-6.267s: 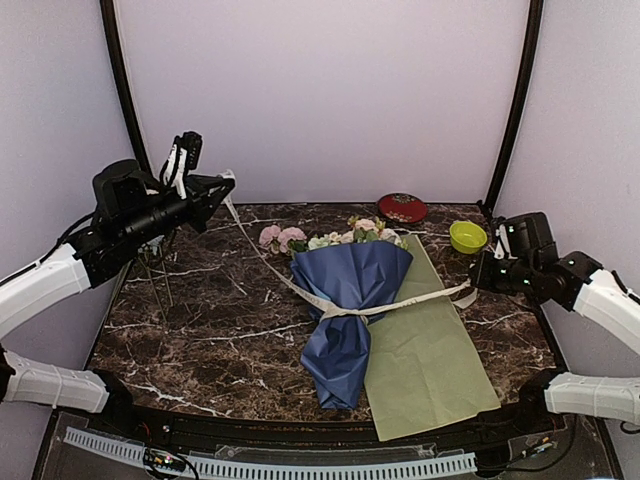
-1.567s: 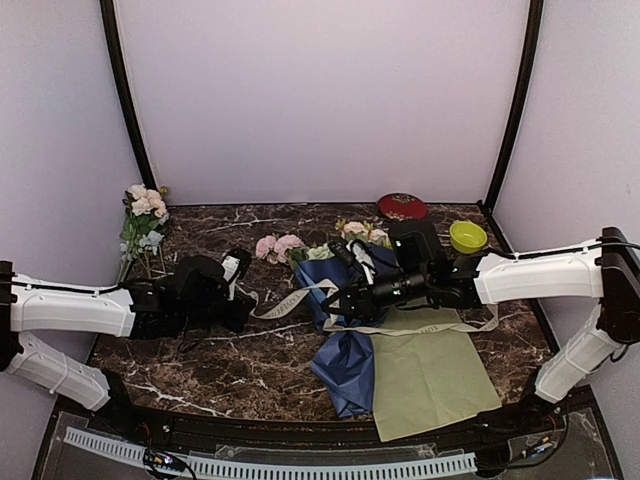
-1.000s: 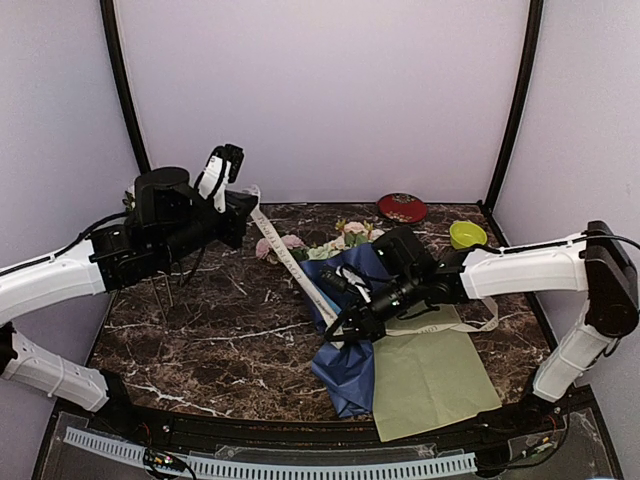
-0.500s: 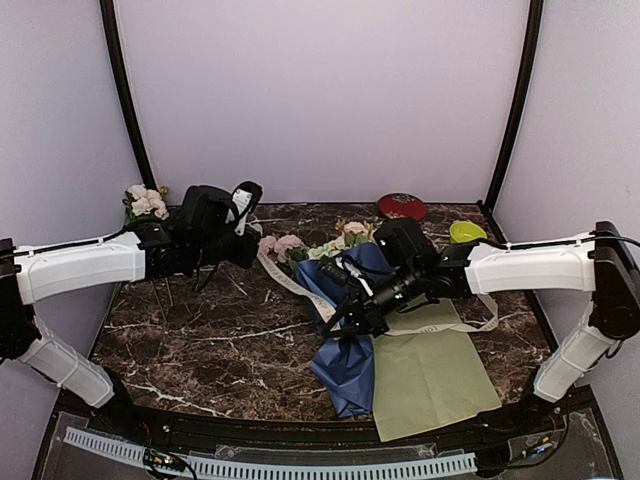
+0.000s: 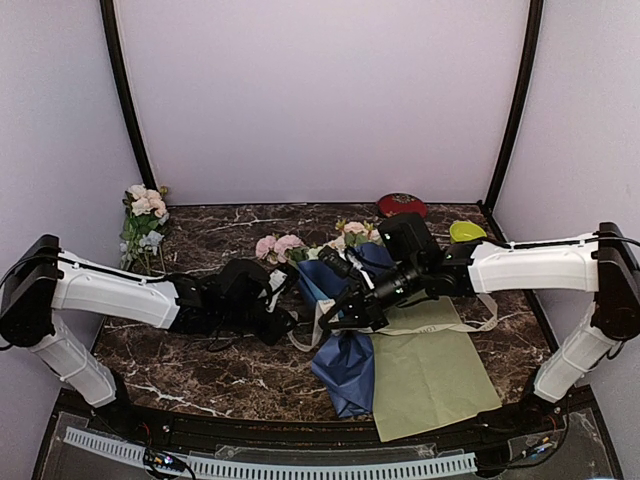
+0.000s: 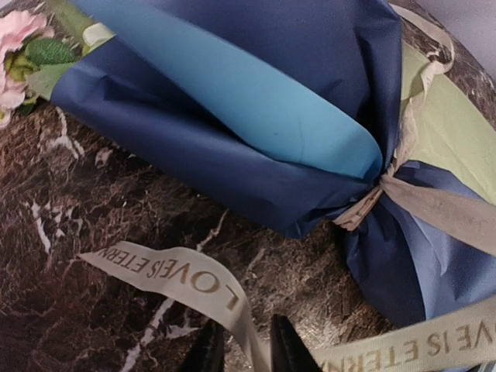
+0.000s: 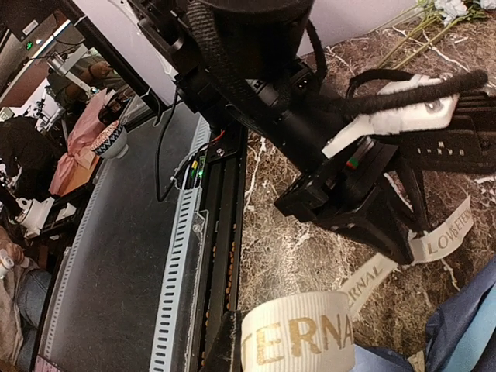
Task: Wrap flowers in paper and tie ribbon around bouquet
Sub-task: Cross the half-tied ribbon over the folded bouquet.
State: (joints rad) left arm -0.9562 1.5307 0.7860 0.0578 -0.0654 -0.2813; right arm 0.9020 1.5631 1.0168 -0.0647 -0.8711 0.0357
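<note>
One bouquet [image 5: 347, 362] lies at the middle of the desk [image 5: 200, 365], its heads toward 12 o'clock and its gathered tail toward 6. The flowers [image 5: 280, 243] (pink and cream heads, green leaves) spill out at the 11 to 12 o'clock end. One sheet of paper [image 6: 232, 155] wraps them, dark navy outside with a lighter blue fold showing. One ribbon [image 6: 178, 275], beige with dark lettering, is cinched round the waist of the cone, and its free lengths trail toward 3 and 8 o'clock.

Two arms reach in low from 9 and 3 o'clock and meet at the cone's waist. The left tool [image 6: 246, 350] has its jaws parted by a narrow gap, and the ribbon runs through that gap; I cannot tell whether they press it. The right tool [image 5: 335, 316] is closed, with a turn of ribbon lying across it in its wrist view.

One yellow-green sheet [image 5: 430, 375] lies flat under the cone's 3 o'clock side, its corner reaching the desk's near edge at 5 o'clock. One red dish [image 5: 402, 205] and one yellow-green bowl [image 5: 465, 231] sit at the far edge toward 1 and 2 o'clock. A second bunch of flowers [image 5: 143, 212] stands at 10 o'clock against the left wall. Bare marble shows at 7 to 8 o'clock and along the far edge at 11 o'clock.
</note>
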